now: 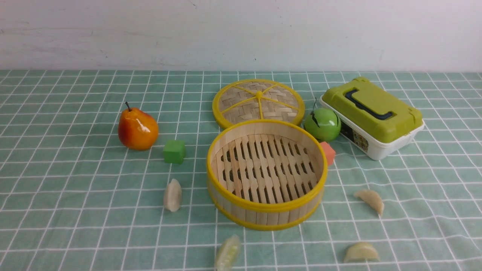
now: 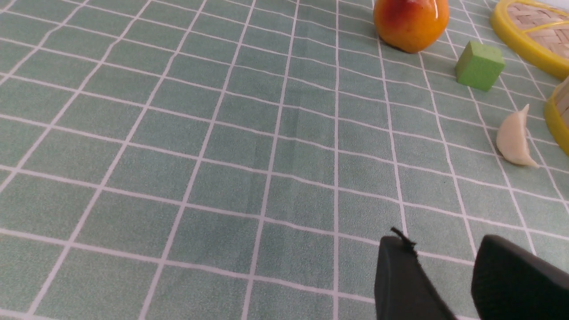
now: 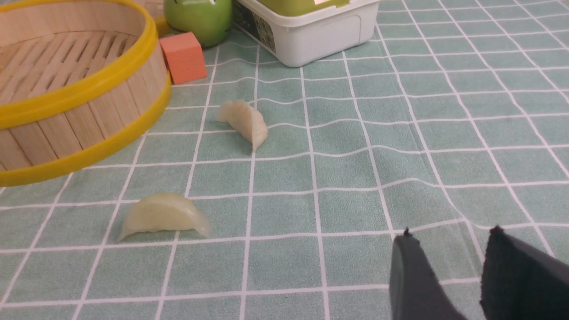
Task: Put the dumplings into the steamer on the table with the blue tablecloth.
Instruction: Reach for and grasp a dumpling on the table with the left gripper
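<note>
Checked green surface holds four dumplings near the steamer. Left claw and right claw are half open, empty. Drop straight over one, squeeze softly.

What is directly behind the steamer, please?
The woven lid lies flat behind the steamer; its near edge is covered by the steamer's back rim. An orange cube is partly hidden at the right.

My left gripper is matt black. The blue tablecloth is soft, wrinkled fabric. At twelve o'clock, the steamer is pale slatted wood with glossy yellow rims. The pear at ten is shiny.
</note>
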Tool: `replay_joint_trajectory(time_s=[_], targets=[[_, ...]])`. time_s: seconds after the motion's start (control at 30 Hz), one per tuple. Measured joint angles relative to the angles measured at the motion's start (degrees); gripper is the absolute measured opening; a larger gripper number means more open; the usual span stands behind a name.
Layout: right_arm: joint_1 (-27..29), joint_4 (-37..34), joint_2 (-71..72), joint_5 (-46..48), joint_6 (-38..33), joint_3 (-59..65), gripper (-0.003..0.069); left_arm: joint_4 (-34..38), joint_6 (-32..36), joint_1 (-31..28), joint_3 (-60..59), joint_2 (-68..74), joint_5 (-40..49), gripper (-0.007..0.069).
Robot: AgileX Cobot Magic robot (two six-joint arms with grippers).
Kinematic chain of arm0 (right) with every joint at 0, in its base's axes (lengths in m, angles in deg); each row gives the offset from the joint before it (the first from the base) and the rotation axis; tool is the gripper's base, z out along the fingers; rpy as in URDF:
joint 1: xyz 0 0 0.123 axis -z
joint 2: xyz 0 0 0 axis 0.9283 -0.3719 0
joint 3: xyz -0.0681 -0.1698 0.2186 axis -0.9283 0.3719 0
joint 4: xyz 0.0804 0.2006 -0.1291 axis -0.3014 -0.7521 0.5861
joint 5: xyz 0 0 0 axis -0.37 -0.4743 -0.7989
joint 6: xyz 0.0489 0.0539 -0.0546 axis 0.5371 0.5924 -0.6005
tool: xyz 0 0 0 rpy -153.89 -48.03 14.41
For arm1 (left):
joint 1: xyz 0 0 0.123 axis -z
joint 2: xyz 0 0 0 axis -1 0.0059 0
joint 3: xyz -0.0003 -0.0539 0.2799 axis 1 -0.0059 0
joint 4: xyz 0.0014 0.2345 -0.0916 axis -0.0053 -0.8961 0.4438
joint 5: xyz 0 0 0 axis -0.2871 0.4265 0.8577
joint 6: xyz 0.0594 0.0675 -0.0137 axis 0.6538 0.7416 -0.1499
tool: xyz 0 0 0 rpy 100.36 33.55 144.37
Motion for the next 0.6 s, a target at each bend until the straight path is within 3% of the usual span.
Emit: replay_joint_trajectory(time_s=[0.6], targets=[[0.0,2.4,0.0,-3.2,0.0,0.4,0.0240,0.0,0.0,0.0,0.0,0.0,0.0,0.0237]])
